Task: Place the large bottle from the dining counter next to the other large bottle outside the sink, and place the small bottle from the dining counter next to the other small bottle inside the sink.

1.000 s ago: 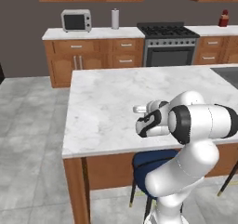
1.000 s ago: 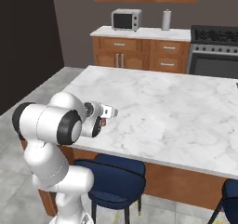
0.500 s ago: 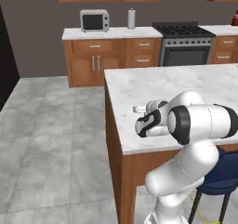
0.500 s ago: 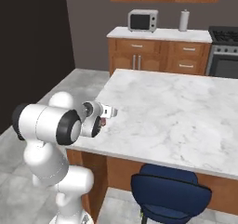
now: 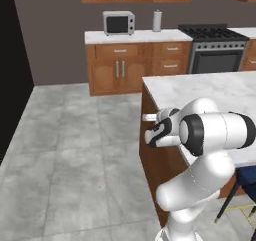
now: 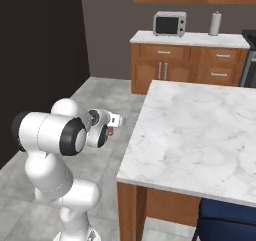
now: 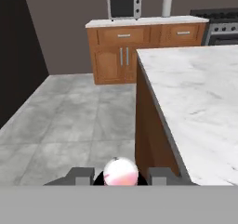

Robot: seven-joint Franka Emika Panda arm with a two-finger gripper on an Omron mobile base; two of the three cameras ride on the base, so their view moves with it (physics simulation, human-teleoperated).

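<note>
You are carrying the little slim orange-red bottle with a pale top point(image 7: 120, 172) clenched in the two-finger gripper point(image 7: 119, 175), tucked close to the arm, probably for safe travel. It is hanging off the corner of the long white-grey marble dining counter point(image 7: 195, 102), over the floor

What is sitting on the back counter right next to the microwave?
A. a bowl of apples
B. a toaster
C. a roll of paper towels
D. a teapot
C: a white upright paper towel roll stands on the wooden back counter just right of the microwave, and it shows the same way in the right base view.
</note>
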